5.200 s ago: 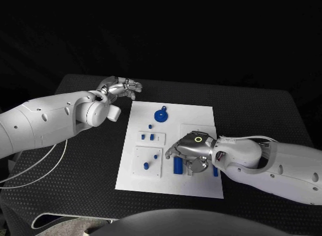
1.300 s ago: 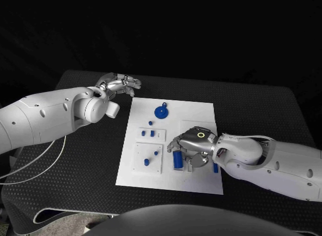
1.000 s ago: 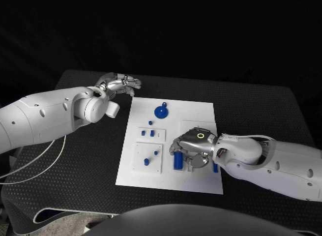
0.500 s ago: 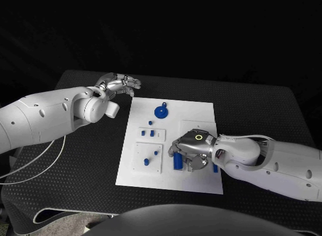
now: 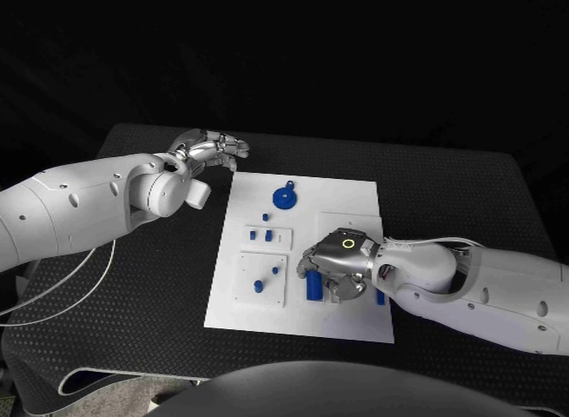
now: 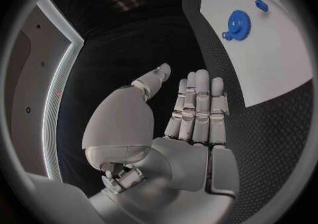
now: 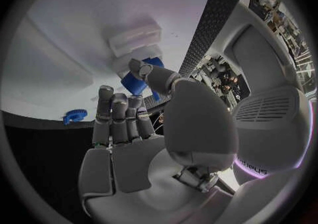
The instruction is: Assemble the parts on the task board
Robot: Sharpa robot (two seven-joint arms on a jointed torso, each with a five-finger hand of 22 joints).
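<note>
Overhead, the task board (image 5: 241, 300) lies mid-table. The right hand (image 5: 338, 265) covers its near part beside a blue cylinder (image 5: 313, 286); its wrist view shows fingers part open, holding nothing. The left hand (image 5: 207, 149), fingers straight, grasps nothing. A gear (image 5: 284, 197) lies farther away.

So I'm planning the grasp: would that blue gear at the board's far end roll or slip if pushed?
The blue gear lies flat on the task board, so it would probably slide, not roll. It looks like stiff, light plastic. Its toothed rim should offer fingers some grip.
</note>
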